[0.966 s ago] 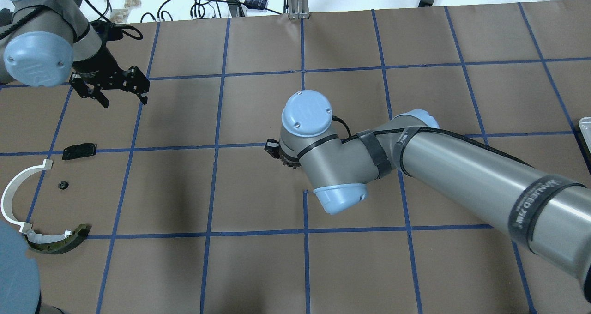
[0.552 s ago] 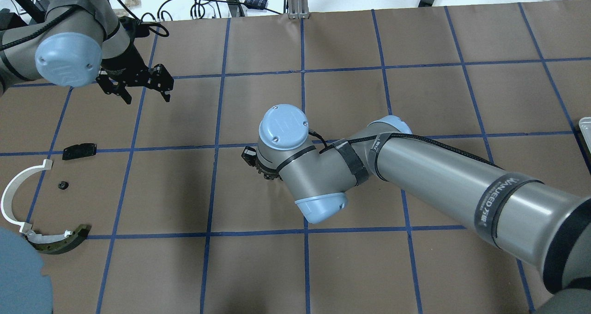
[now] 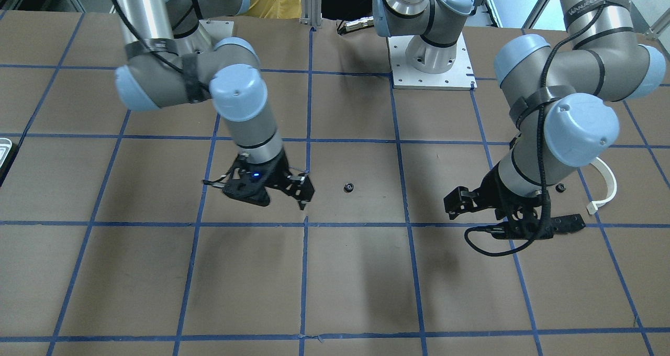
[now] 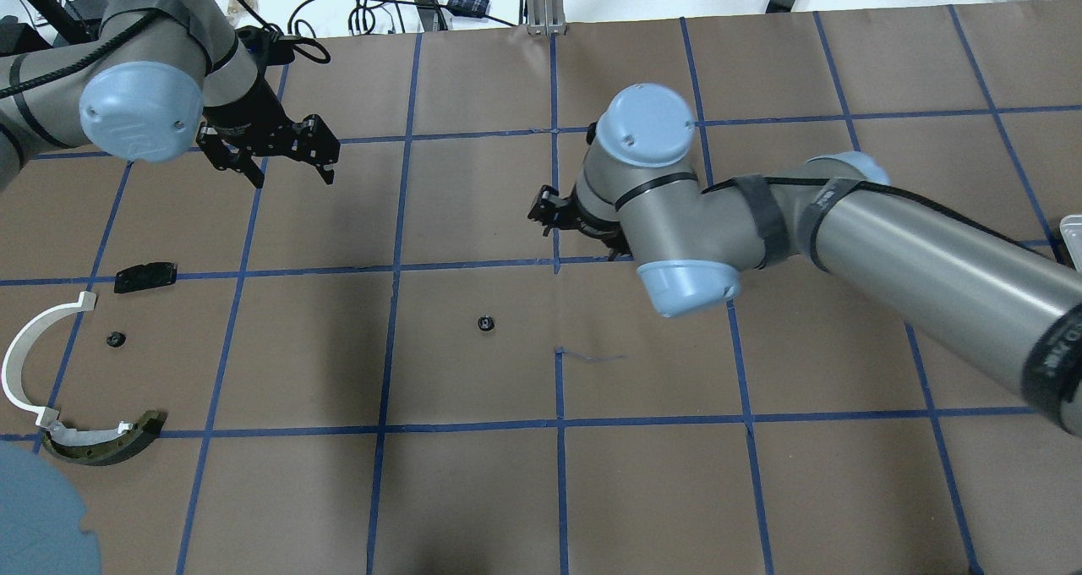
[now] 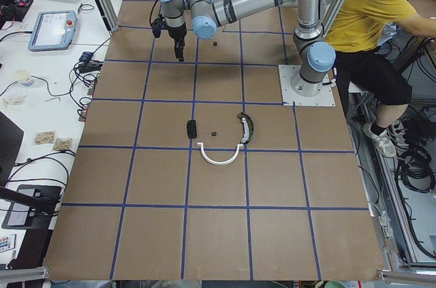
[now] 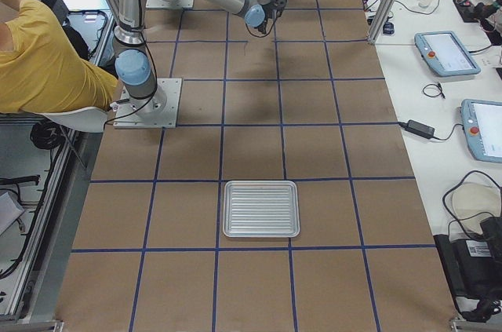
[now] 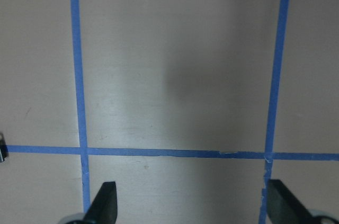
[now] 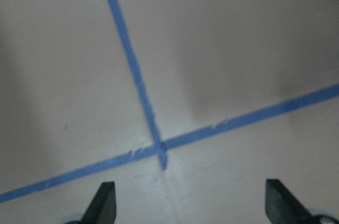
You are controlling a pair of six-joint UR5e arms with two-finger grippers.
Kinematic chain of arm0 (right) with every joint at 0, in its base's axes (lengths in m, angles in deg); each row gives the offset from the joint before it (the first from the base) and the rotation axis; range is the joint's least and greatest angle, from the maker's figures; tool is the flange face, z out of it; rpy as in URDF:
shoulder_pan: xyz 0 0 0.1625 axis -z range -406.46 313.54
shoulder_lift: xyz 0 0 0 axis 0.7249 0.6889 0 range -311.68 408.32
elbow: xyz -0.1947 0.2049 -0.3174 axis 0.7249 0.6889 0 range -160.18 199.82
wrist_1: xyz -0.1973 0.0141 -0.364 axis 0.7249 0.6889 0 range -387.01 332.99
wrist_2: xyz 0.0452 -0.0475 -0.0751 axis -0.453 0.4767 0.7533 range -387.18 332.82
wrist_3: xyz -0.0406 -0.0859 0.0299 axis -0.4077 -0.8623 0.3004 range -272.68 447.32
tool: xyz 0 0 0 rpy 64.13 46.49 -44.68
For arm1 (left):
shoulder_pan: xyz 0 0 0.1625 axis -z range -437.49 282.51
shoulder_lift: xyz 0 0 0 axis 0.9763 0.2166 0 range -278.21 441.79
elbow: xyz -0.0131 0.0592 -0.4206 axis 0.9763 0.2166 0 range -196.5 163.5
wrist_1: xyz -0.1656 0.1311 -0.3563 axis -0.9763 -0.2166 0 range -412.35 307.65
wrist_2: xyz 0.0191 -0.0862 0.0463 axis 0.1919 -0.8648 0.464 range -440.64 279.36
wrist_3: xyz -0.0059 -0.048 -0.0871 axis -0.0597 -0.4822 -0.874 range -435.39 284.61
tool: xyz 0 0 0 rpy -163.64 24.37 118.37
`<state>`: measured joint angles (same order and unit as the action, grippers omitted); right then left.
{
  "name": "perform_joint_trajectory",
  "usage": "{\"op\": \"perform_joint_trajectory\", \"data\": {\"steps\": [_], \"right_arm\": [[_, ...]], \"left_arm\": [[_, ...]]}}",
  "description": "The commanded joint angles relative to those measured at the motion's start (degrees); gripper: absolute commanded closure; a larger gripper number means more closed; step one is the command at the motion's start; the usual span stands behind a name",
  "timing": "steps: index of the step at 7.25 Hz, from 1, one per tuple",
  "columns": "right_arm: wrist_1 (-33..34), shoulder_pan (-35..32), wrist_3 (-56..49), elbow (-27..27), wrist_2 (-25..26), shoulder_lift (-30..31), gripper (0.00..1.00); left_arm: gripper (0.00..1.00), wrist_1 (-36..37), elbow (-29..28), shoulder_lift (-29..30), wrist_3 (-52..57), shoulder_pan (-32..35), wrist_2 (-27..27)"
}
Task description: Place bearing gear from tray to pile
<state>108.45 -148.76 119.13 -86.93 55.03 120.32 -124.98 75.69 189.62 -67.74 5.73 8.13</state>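
Observation:
A small black bearing gear (image 4: pixel 485 324) lies alone on the brown table, also in the front view (image 3: pixel 348 188). My right gripper (image 4: pixel 545 211) is open and empty, up and to the right of it; its wrist view (image 8: pixel 190 205) shows only tape lines. My left gripper (image 4: pixel 292 173) is open and empty at the far left, over bare table (image 7: pixel 193 205). The pile lies at the left edge: a white curved strip (image 4: pixel 30 347), an olive-edged curved piece (image 4: pixel 110 444), a flat black plate (image 4: pixel 145 276) and a small black part (image 4: pixel 116 338). The tray (image 6: pixel 261 208) shows as a sliver at the right edge (image 4: pixel 1072 237).
The table (image 4: pixel 473 490) is brown paper with a blue tape grid. Cables and small boxes (image 4: pixel 380 4) lie beyond its far edge. A metal post (image 4: pixel 541 0) stands at the far middle. An operator in yellow (image 5: pixel 378 2) sits behind the robot base.
My right gripper moved left, then drew back up and to the right, leaving the gear on the table where it had just put it down. My left arm swung to the right.

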Motion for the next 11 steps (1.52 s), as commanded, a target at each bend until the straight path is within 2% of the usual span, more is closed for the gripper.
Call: {"op": "perform_joint_trajectory", "data": {"steps": [1, 2, 3, 4, 5, 6, 7, 8, 9, 10, 11], "right_arm": [[-13.5, 15.93, -25.62, 2.32, 0.66, 7.68, 0.0], [-17.82, 22.61, -30.01, 4.07, 0.4, 9.63, 0.0], [-20.12, 25.72, -31.71, 4.87, 0.66, 9.99, 0.0], [-22.5, 26.1, -33.55, 7.06, 3.1, 10.78, 0.0], [-30.96, 25.84, -33.57, 9.6, 6.17, 13.22, 0.0], [-35.92, 25.84, -33.39, 9.89, 6.37, 16.73, 0.0], [-37.97, 25.14, -33.39, 9.63, 6.37, 18.59, 0.0], [-39.99, 21.57, -33.13, 9.98, 6.29, 19.83, 0.0], [-39.92, 16.66, -34.35, 10.68, 8.2, 19.75, 0.0], [-42.97, 16.52, -37.84, 13.99, 8.74, 17.58, 0.0], [-44.82, 16.26, -39.01, 20.11, 8.14, 14.6, 0.0]], "left_arm": [[0.0, -0.05, 0.63, 0.01, -2.1, 7.0, -1.58], [0.0, 0.13, 2.28, -0.25, -6.81, 11.56, -1.58], [0.0, 3.43, 4.82, 0.36, -7.99, 14.83, -1.49], [0.0, 7.64, 8.24, 1.5, -8.61, 17.12, -1.49], [0.0, 11.17, 10.97, 2.38, -9.23, 18.54, -1.75], [0.0, 11.2, 11.7, 3.08, -9.41, 19.68, -1.93], [0.0, 11.11, 12.14, 4.31, -9.5, 20.48, -1.93], [0.0, 11.11, 12.58, 5.45, -9.32, 20.49, -1.93], [0.0, 11.11, 12.58, 6.33, -9.23, 20.66, -1.84], [0.0, 11.03, 12.67, 6.95, -9.15, 20.66, -1.67], [0.05, 10.94, 12.76, 7.31, -9.23, 20.75, -1.58]]}}
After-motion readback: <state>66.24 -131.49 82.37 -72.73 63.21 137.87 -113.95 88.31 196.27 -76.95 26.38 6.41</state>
